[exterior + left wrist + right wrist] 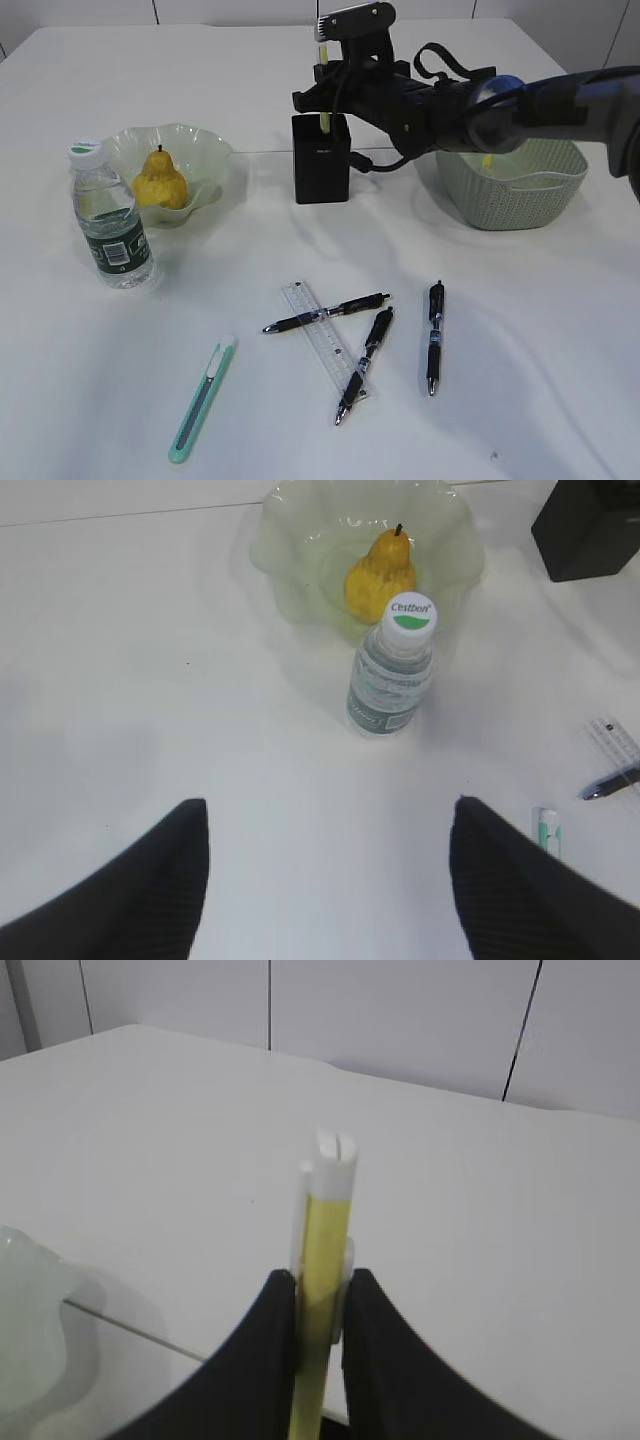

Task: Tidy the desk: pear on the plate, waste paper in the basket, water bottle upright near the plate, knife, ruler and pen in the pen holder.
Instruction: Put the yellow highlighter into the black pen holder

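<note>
Nearest on the white table lies a green knife, slanted, on the left side. Just beyond it, around the middle, a clear ruler lies flat with one black pen crossing its far end and a second pen touching its near end. A third pen lies a little to the right, apart from the others.

Farther back on the left the water bottle stands upright, cap on, just in front of the pale green plate. The pear sits on that plate, stem up. The left gripper hangs above the table on the near side of the bottle, its two dark fingers spread wide apart with nothing between them.

At the middle of the far side stands the black pen holder. The right gripper is right above it, its fingers pressed together on a yellow knife held upright, with the lower end of that knife going down into the holder's mouth. To the right of the holder, partly behind the right arm, is the woven basket; something yellowish shows inside it, but I cannot make out what it is.
</note>
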`<state>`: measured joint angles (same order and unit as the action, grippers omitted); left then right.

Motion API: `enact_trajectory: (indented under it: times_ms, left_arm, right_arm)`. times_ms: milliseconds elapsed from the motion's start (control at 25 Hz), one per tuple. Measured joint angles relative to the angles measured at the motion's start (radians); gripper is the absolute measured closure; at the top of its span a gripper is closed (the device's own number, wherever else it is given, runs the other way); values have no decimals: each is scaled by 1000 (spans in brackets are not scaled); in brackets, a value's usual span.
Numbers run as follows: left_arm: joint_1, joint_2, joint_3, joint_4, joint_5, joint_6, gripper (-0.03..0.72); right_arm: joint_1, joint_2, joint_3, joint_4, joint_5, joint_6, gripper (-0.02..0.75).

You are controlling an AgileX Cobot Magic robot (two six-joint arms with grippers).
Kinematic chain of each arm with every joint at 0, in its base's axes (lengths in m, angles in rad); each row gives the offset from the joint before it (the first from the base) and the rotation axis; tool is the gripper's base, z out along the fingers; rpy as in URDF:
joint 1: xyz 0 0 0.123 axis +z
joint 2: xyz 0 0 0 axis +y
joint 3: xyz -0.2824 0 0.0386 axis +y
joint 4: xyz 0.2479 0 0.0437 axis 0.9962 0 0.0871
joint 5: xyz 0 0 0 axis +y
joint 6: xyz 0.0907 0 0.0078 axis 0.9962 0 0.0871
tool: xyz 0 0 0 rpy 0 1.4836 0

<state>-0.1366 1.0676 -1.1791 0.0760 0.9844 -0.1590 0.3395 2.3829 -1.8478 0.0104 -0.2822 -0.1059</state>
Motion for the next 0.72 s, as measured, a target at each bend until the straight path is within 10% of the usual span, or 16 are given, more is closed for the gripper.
enact_trajectory:
  times_ms: [720]
  left_arm:
    - [0,0,0,3,0,0,161]
  right_arm:
    - [0,16,0,-10,-10,11,611]
